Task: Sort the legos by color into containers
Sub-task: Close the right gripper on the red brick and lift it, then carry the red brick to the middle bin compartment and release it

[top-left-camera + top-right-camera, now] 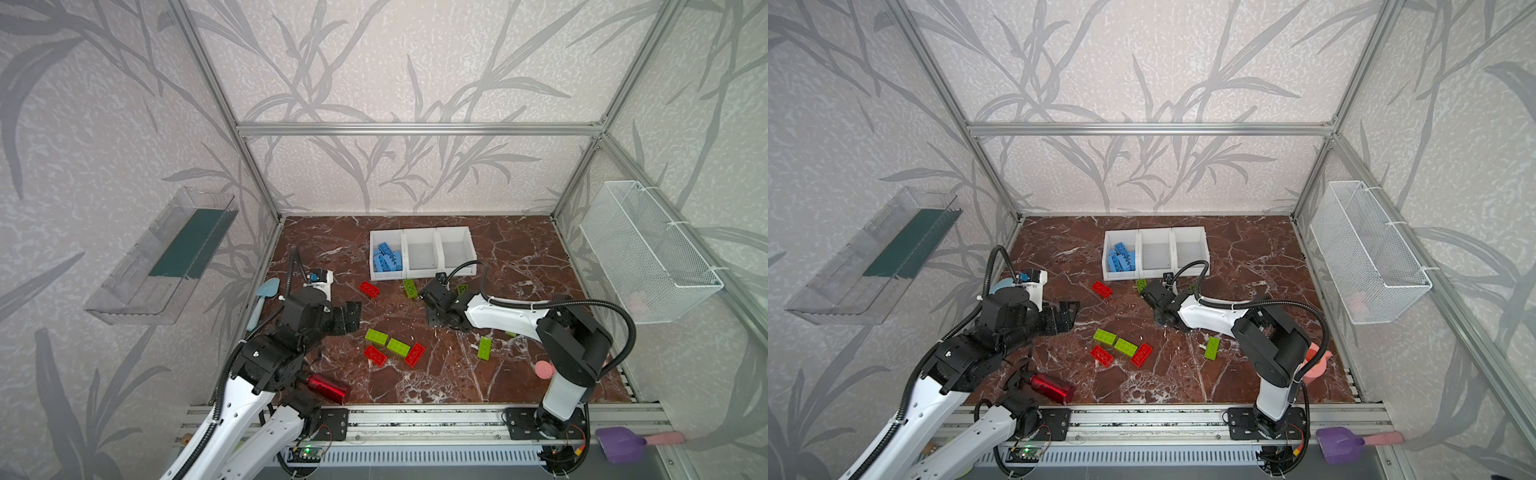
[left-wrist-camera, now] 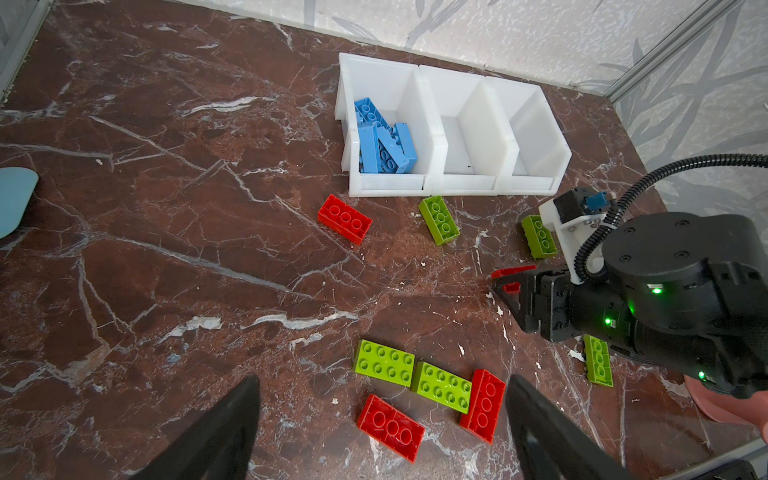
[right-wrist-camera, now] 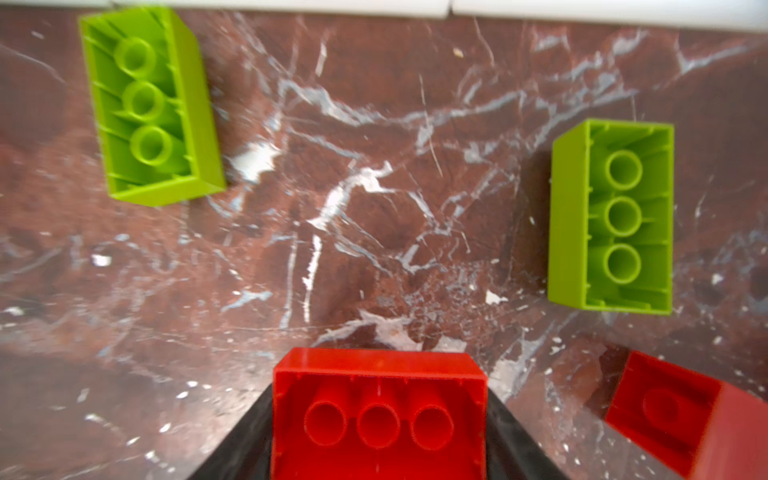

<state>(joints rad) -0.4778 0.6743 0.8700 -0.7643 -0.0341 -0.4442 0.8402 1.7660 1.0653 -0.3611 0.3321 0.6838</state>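
Lying loose on the marbled brown table (image 1: pixel 519 257), the legos are chunky rectangular bricks in red and lime green, some studs up, others hollow side up. From the left come a lone red brick (image 1: pixel 369 289) just before the bins and a huddle of four bricks (image 1: pixel 399 347), two green and two red, nearer the table's front edge. Next are a green brick (image 1: pixel 410 287) by the middle bin's lip, a half-hidden green brick (image 2: pixel 539 237) behind the right arm, and an outer green brick (image 1: pixel 484 348) toward the right edge.

Three joined white bins (image 1: pixel 419 272) stand near the far edge. The left one holds a heap of blue bricks (image 1: pixel 387 257); the middle and right ones show only their white floors.

The left gripper (image 1: pixel 348 316) hangs over the table with its fingers spread wide. The right gripper (image 2: pixel 509 287) is clamped on a red brick (image 3: pixel 378 415), hollow side toward its wrist camera. That wrist view shows a second red brick (image 3: pixel 681 415) just beside it, which the arm hides in both top views.
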